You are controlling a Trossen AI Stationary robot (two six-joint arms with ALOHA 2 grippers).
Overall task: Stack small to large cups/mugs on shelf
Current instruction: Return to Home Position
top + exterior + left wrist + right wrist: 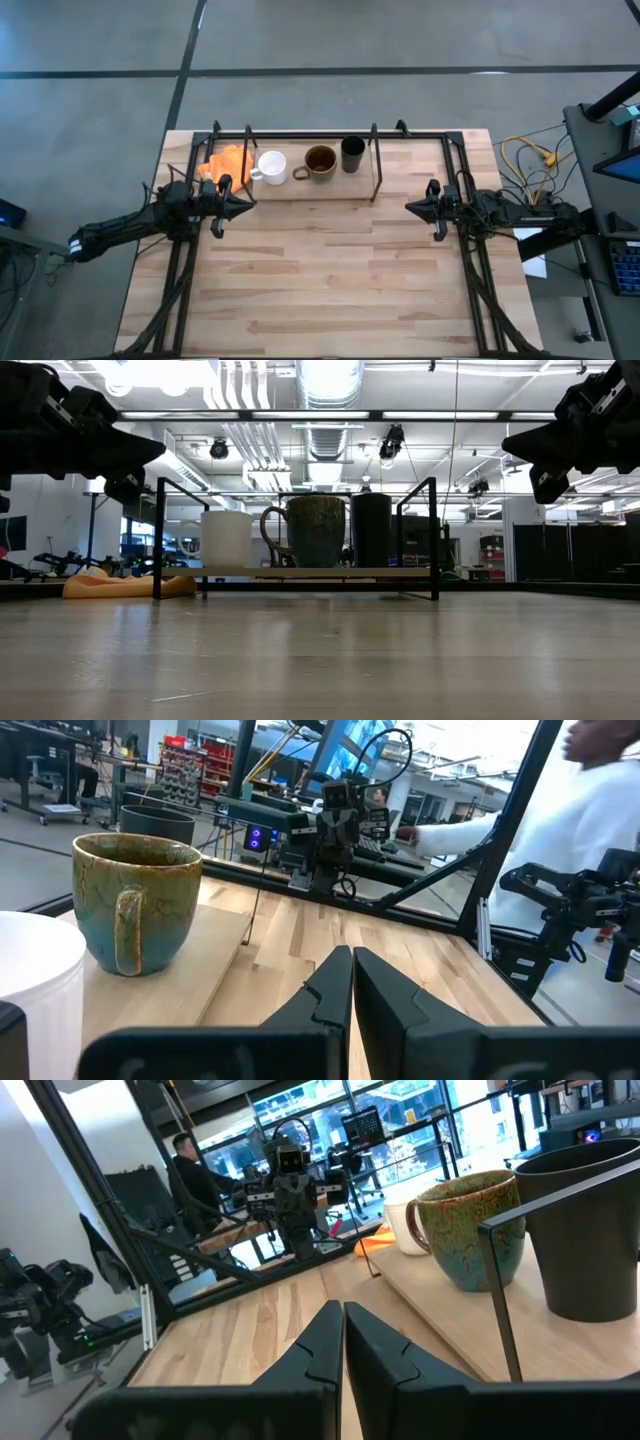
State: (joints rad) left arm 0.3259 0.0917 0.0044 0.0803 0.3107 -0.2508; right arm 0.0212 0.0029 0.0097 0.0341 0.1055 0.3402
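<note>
Three vessels stand upright on their bases in a row on the shelf [300,187] at the table's far side: a white mug [272,166] at the left, a brown glazed mug [320,161] in the middle, a black cup [352,153] at the right. They also show in the low view: white mug [227,539], brown mug [315,531], black cup [371,530]. My left gripper [248,207] is shut and empty, above the table near the shelf's left end. My right gripper [410,207] is shut and empty, just right of the shelf.
An orange cloth [228,160] lies at the shelf's left end, beside the white mug. Black metal rods [376,160] frame the shelf. Bare planks [330,280] stretch from the shelf to the near edge. A person in white [590,780] shows beyond the table.
</note>
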